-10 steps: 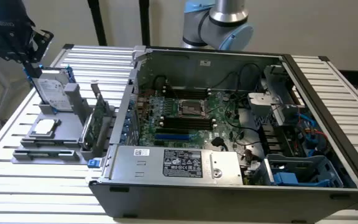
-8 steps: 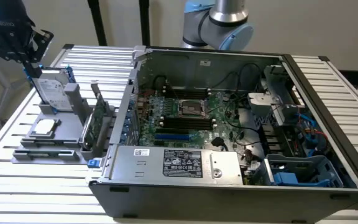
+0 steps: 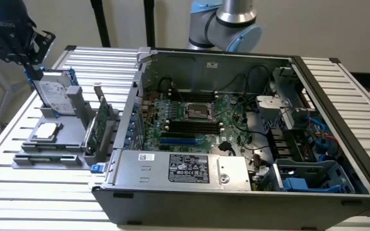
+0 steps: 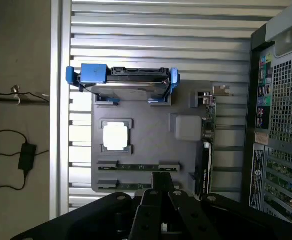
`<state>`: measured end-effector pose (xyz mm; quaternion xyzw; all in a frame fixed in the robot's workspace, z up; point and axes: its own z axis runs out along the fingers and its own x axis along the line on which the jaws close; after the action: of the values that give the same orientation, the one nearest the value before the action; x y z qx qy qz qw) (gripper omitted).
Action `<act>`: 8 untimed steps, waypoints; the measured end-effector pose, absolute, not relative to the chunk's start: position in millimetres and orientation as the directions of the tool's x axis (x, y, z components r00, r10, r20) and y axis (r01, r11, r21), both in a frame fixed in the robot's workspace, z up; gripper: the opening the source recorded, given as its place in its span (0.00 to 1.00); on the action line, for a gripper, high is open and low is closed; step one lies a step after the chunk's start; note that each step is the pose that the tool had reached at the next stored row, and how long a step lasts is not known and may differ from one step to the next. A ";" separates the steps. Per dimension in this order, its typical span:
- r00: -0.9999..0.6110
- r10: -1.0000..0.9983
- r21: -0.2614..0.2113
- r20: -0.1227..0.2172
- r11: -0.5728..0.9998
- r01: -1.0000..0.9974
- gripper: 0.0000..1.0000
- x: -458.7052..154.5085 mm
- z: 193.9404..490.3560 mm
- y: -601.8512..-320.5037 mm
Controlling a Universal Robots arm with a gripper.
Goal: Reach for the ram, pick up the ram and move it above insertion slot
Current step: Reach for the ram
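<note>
- Green and thin, the ram lies on edge in a slot of the grey tray, on the side of the tray farthest from the hard drive.
- Just beside it, in the next slot, you can see a second green stick, parallel to the first.
- Your gripper hangs over that end of the tray. In the wrist view its dark tip overlaps the two slots, touching neither stick as far as you can tell.
- The tips look drawn together with nothing between them — the linkage bars converge to a single point.
- In the exterior view the arm's head sits high at the exterior view's left, above the upright hard drive in its blue caddy.
- On the tray you also have a square processor lying flat in its recess, and an expansion card standing on edge along the side nearest the computer case.
- The case lies open on the slatted metal table, well apart from the ram — the tray sits beside it at the exterior view's left.
- Inside, the long black memory slots run below the processor socket on the motherboard, with the silver power supply nearer the camera.
</note>
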<state>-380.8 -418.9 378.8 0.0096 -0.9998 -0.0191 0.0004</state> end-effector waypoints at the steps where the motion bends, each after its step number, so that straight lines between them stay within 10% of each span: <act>1: -1.000 -0.019 0.038 0.001 0.999 -0.019 0.11 -380.8 378.8 -418.8; 8: -1.000 -0.019 0.038 0.001 0.999 -0.019 0.11 -381.0 378.7 -429.4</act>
<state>-381.0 -429.4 378.7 0.0095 -0.9998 -0.0191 0.0005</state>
